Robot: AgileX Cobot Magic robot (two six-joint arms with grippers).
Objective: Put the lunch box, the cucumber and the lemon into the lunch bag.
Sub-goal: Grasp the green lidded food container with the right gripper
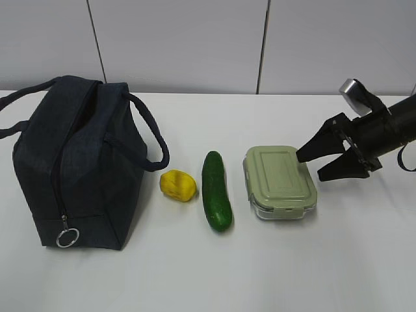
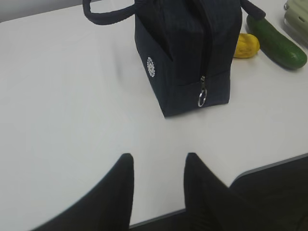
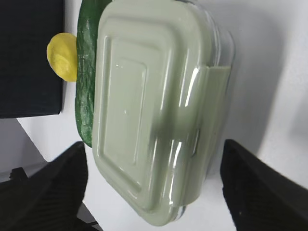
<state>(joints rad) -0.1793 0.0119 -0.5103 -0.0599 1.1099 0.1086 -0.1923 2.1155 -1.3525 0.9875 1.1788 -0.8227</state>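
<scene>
Fingers (image 1: 325, 162) spread wide | lunch box (image 1: 280, 181) — long axis front-to-back

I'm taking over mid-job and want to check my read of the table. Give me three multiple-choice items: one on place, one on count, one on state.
1. What lies between the small yellow lemon and the clear lunch box with sage-green lid?
A. the dark green cucumber
B. the navy fabric lunch bag
C. nothing

2. How many task items lie outside the bag?
A. one
B. two
C. three

3. The right gripper is:
A. shut on the box
B. open at the box
C. inside the bag

Answers: 1 A, it sits mid-row; 2 C, all three rest on the table; 3 B, its fingers are at the box's edge, spread apart.
</scene>
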